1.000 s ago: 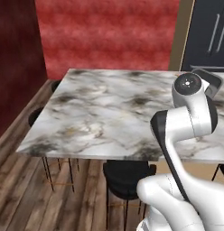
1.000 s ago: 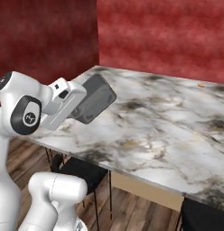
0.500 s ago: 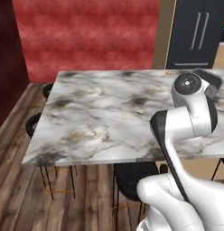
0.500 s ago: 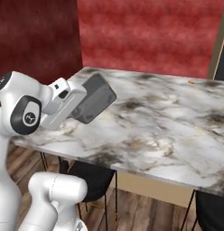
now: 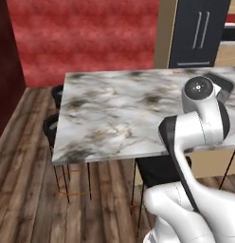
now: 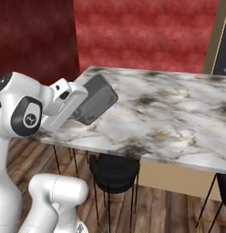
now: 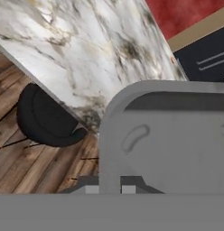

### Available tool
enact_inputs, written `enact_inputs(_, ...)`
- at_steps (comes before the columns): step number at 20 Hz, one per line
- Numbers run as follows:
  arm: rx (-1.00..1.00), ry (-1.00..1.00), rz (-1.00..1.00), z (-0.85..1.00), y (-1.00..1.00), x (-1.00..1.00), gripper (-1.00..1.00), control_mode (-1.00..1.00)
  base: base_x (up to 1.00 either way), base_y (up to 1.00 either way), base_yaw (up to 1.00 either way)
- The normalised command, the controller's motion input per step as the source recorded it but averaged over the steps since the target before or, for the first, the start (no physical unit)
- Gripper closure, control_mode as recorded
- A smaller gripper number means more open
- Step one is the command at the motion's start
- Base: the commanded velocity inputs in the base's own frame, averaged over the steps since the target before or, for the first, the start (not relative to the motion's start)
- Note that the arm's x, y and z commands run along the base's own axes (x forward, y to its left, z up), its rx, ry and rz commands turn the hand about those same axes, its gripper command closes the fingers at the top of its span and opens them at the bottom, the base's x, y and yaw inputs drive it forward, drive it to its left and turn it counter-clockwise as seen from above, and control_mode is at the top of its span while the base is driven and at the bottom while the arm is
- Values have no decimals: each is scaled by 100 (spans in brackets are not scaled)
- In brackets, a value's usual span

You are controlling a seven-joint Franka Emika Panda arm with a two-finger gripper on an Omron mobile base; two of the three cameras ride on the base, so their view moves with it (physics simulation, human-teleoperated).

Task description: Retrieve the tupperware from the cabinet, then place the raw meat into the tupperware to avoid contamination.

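My gripper (image 6: 81, 109) is shut on the rim of the tupperware (image 6: 95, 99), a grey rounded-rectangular container held tilted above the near left part of the marble table (image 6: 169, 113). In the hand view the tupperware (image 7: 168, 140) takes up the lower right, its hollow facing the camera, with the fingertips (image 7: 92, 189) at its near edge. In the left base view the tupperware (image 5: 222, 86) peeks out behind the arm's joint. The raw meat (image 6: 197, 78) is a tiny orange speck near the table's far edge, well away from the gripper; the raw meat (image 5: 176, 72) also lies there. The cabinet is out of view.
Black stools (image 6: 114, 172) stand under the table's near edge, and another stool (image 5: 52, 129) at its left end. A dark tall unit with silver handles (image 5: 201, 32) and a tan upright (image 5: 165, 33) stand behind the table. A red wall (image 5: 86, 38) runs along the back, over wood floor (image 5: 29, 190).
The background has slid left in both base views, so the base has moved; the dark tall unit has come further into sight. The arm keeps its pose with the tupperware.
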Motion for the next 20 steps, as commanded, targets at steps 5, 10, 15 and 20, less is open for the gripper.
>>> enact_inputs(5,0,0,0,0,0,0,100,100,-3,82,-17)
enact_inputs(10,0,0,0,0,0,0,100,100,5,86,-15)
enact_inputs(15,0,0,0,0,0,0,100,100,6,85,-16)
enact_inputs(20,0,0,0,0,0,0,100,100,18,83,-16)
